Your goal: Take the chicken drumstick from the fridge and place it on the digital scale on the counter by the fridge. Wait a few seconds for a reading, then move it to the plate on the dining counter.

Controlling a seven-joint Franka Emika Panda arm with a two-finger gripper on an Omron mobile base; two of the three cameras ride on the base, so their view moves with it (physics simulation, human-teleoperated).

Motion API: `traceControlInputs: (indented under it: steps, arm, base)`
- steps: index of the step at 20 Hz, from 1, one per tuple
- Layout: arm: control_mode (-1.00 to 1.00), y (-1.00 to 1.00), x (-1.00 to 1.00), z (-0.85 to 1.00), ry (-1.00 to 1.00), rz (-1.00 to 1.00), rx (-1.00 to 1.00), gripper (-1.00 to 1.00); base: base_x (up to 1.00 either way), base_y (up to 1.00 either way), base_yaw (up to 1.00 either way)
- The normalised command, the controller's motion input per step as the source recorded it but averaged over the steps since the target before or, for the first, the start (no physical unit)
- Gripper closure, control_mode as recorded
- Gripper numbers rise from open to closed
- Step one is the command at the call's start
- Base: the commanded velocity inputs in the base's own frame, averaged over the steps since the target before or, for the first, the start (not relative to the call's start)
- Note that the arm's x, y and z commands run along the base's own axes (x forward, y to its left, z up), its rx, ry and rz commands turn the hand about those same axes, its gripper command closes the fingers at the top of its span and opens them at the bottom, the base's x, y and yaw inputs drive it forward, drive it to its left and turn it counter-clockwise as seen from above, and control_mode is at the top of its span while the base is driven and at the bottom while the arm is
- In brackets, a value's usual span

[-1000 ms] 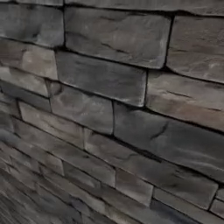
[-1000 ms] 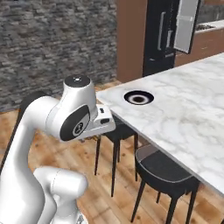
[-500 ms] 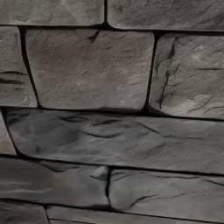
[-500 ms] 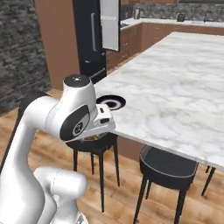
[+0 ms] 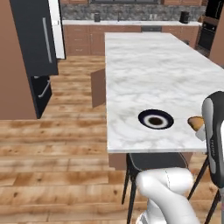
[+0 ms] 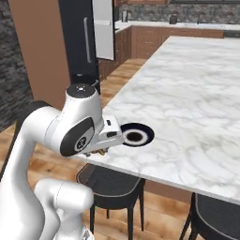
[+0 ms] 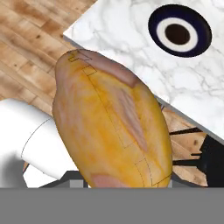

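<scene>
The chicken drumstick (image 7: 111, 127), golden-brown, looms large in the hand view and hides the fingertips. My gripper (image 6: 97, 150) is shut on it, tucked under the arm's big joint just off the near edge of the dining counter (image 6: 197, 93). In the left base view the drumstick (image 5: 195, 122) pokes out beside the arm, right of the plate (image 5: 155, 119). The dark navy plate (image 6: 136, 135) sits near the slab's near corner, and in the hand view the plate (image 7: 179, 30) lies ahead at the upper right. The black fridge (image 5: 35, 39) stands at the back left.
Dark round stools (image 6: 112, 185) stand under the slab's near edge, one more at the right (image 6: 215, 218). The fridge's door (image 6: 103, 28) hangs open, pale side showing. Brown cabinets (image 5: 87, 39) line the far wall. Wooden floor (image 5: 57, 144) stretches left of the island.
The base has turned, so both base views swept from the stone wall towards the fridge and island. The plate now lies nearer the arm. The grip on the drumstick is unchanged.
</scene>
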Motion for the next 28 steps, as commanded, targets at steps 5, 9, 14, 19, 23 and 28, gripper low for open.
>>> traceControlInputs:
  steps: [5, 9, 14, 19, 23, 28]
  arm:
    - [1.0, 0.0, 0.0, 0.0, 0.0, 0.0, 0.0, 1.0]
    - [1.0, 0.0, 0.0, 0.0, 0.0, 0.0, 0.0, 1.0]
    - [1.0, 0.0, 0.0, 0.0, 0.0, 0.0, 0.0, 1.0]
    - [-1.0, 0.08, 0.6, 0.0, 0.17, -0.03, 0.0, 1.0]
    - [-1.0, 0.09, 1.0, 0.0, 0.45, -0.02, 0.0, 1.0]
    - [-1.0, 0.0, 1.0, -0.56, 0.34, 0.0, 0.0, 1.0]
  base:
    - [0.66, 0.31, -0.03]
    - [0.06, 0.0, -0.01]
    - [0.04, 0.0, 0.0]
    - [0.22, 0.06, 0.0]
    - [0.0, 0.0, 0.0]
    - [0.0, 0.0, 0.0]
